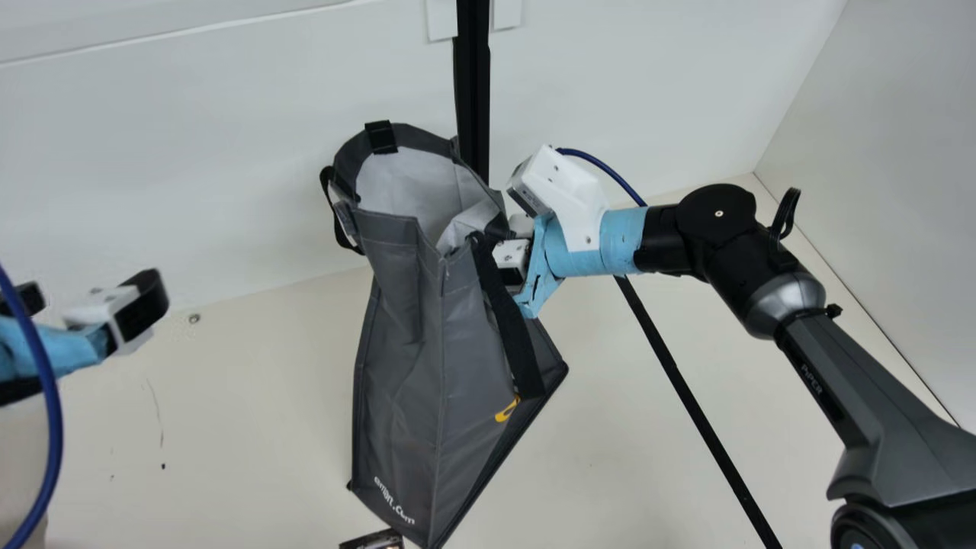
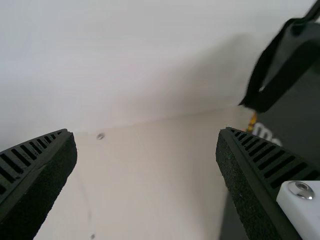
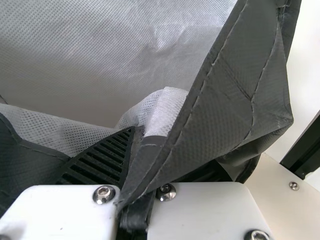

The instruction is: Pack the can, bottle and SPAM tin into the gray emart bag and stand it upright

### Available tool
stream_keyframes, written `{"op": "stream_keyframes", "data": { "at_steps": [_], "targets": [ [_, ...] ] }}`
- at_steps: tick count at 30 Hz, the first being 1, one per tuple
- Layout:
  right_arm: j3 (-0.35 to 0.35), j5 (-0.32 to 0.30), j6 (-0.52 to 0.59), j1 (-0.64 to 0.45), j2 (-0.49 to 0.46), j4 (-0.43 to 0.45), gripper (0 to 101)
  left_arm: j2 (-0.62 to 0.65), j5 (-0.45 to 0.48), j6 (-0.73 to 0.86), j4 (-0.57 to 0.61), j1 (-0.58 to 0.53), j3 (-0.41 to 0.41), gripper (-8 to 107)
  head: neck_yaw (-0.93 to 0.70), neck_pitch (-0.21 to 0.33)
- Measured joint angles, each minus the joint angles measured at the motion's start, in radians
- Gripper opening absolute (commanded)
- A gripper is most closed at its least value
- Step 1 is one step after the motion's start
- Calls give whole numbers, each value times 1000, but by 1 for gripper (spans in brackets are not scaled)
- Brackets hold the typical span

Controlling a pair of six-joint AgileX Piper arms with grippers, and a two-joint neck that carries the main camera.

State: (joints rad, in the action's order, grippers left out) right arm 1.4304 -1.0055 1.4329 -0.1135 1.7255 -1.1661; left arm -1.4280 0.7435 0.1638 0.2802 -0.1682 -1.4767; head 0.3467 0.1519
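Note:
The gray emart bag [image 1: 404, 343] is at mid-table in the main view, its mouth gaping upward, with pale lining inside. My right gripper [image 1: 515, 258] is at the right side of its rim; in the right wrist view, my right gripper [image 3: 141, 150] is shut on folded rim fabric [image 3: 165, 112]. At the main view's left edge, my left gripper [image 1: 90, 299] stands apart from the bag. The left wrist view has my left gripper [image 2: 146, 134] open, nothing between its fingers, with part of the bag [image 2: 295, 112] beyond. What lies deep in the bag is hidden.
At the main view's bottom edge, a small dark object [image 1: 372, 540] lies beside the bag's lower end; I cannot tell what it is. A white wall [image 1: 191, 175] and a black upright post [image 1: 473, 91] stand behind the bag. A black strip [image 1: 686, 404] crosses the table's right part.

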Motion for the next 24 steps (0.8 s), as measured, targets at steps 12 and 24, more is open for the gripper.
{"op": "stream_keyframes", "data": {
  "at_steps": [12,24],
  "targets": [
    [0,0,0,0,0,0,0,110,44,-240,-394,1,155,90,2,2],
    [0,0,0,0,0,0,0,156,46,-339,-537,-12,269,90,0,2]
  ]
}}
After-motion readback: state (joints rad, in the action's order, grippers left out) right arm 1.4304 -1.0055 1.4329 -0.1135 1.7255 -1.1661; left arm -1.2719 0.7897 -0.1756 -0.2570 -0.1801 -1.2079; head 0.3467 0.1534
